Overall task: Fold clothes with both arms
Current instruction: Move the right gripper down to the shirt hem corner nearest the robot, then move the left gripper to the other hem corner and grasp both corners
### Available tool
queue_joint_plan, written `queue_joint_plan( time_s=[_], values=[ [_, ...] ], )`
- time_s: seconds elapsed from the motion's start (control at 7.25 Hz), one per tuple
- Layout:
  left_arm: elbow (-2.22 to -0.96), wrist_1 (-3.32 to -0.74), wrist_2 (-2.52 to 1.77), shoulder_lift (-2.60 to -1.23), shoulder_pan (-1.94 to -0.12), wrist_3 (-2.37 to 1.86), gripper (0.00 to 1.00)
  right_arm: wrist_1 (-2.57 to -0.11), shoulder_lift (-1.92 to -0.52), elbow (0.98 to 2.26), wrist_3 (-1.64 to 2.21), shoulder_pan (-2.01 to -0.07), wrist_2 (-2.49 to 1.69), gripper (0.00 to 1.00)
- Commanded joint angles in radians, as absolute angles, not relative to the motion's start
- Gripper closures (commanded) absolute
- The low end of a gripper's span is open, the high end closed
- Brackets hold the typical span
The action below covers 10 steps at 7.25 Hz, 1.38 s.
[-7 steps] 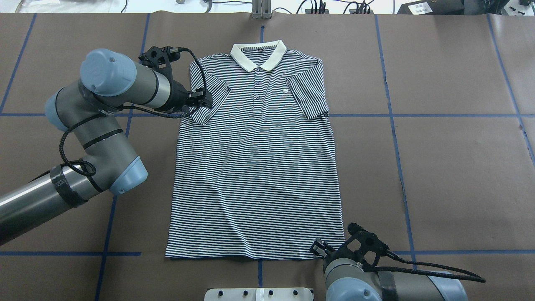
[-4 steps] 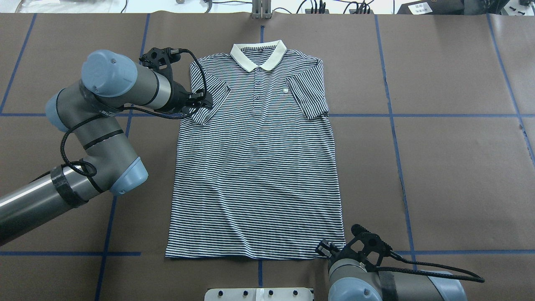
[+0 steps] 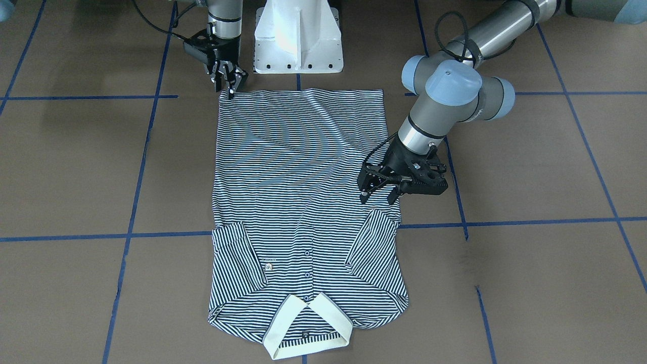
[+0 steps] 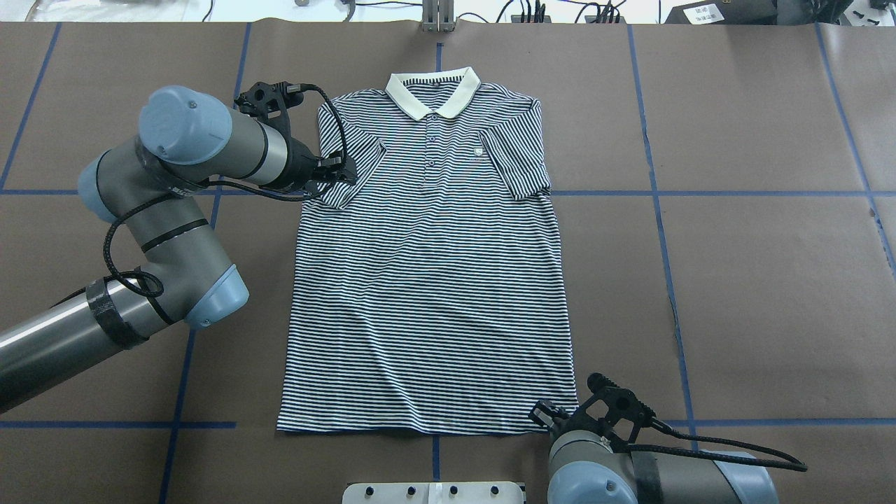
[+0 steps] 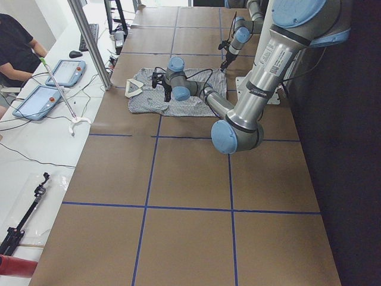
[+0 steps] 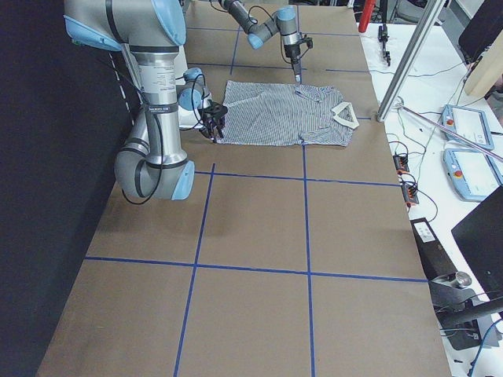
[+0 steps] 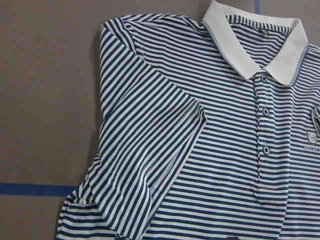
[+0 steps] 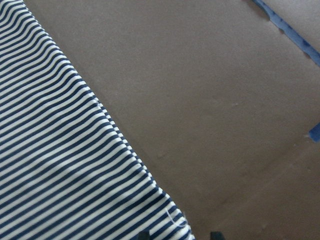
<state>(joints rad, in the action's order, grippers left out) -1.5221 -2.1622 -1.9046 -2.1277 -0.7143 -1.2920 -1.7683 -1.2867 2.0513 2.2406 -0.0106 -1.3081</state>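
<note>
Since the right arm [image 4: 609,467] has edged over the near right hem corner [image 4: 560,404] of the polo shirt [image 4: 427,294], flat on the surface [image 4: 735,280], with the left arm [image 4: 210,147] at its far-left sleeve [image 4: 362,164], both jaws apart, grasping looks next.

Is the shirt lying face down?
No, the shirt shows its button placket and chest logo facing up.

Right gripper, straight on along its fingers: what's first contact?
Likely the hem corner of the polo shirt, just below the open right gripper; then the table cover. Gap height unclear.
</note>
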Motion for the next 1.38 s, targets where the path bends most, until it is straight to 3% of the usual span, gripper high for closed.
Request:
queue_joint_plan(
  time_s=[0.0,0.41,0.83,0.97,1.24],
  values=[
    [-1.528,-2.158,-1.902,-2.128,-0.715,-1.293,0.26,-1.767,-1.282,2.056,2.240,-0.015,-1.307,1.00],
    [-1.569,-2.155,-1.904,-2.108,-0.710,-1.352,0.23,-1.767,-1.288,2.104,2.238,-0.023,-1.312,1.00],
    [-2.006,-1.955,-1.815,-1.845,-0.524,-1.582,0.23,-1.767,-1.299,2.135,2.224,-0.029,-1.316,1.00],
    [-2.085,-1.903,-1.713,-1.762,-0.402,-1.636,0.25,-1.767,-1.299,2.135,2.223,-0.029,-1.316,1.00],
    [-2.080,-1.899,-1.621,-1.694,-0.234,-1.773,0.29,-1.767,-1.308,2.135,2.223,-0.029,-1.316,1.00]
  ],
)
